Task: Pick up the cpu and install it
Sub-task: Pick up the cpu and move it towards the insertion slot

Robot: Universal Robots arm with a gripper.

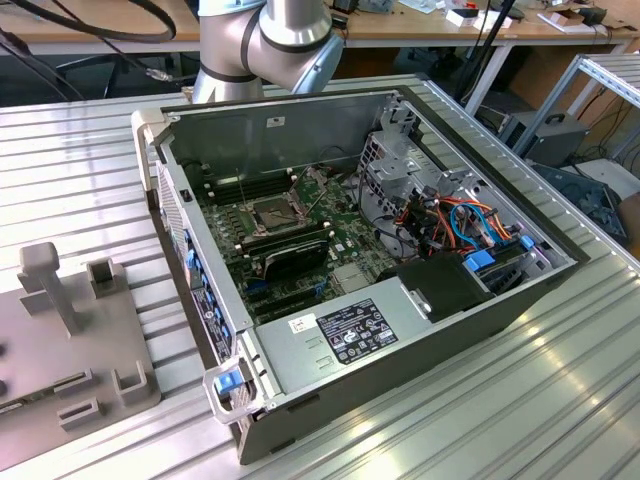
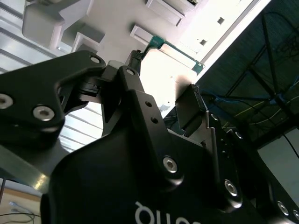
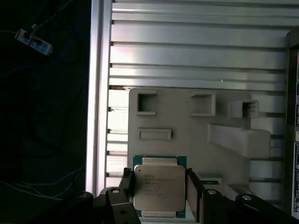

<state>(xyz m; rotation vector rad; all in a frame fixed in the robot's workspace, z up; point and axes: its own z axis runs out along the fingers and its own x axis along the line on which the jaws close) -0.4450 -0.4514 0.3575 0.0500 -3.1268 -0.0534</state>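
In the exterior view, an open computer case [image 1: 300, 130] is seen lying on a ribbed metal table [image 1: 500, 410], with the base of the arm [image 1: 270, 35] rising behind it. Inside the case, the dark square socket [image 1: 272, 212] with its metal frame is set on the motherboard, a grey power supply [image 1: 340, 335] is placed at the near side, and a bundle of orange and blue cables [image 1: 460, 220] is gathered toward the exterior view's right. A grey fixture plate [image 1: 110, 330] with posts and slots is laid on the table at the exterior view's left, apart from the case. In the first wrist view, the cpu [image 3: 159, 189] is seen with its dull silver top facing the camera and a green border around it. It is clamped by the gripper [image 3: 160, 192], whose black fingers [image 3: 192, 191] are pressed against two opposite edges of the chip. Beyond the cpu, the fixture plate and the ribbed table are seen, with the table's edge and a dark floor to one side. In the second wrist view, the gripper's black body and linkages are seen from close behind. Its two fingers are drawn in toward each other, and the cpu is seen held between them, its face bright. Its green board edge [image 2: 180, 52] is seen past the fingers, near the pale fixture plate.
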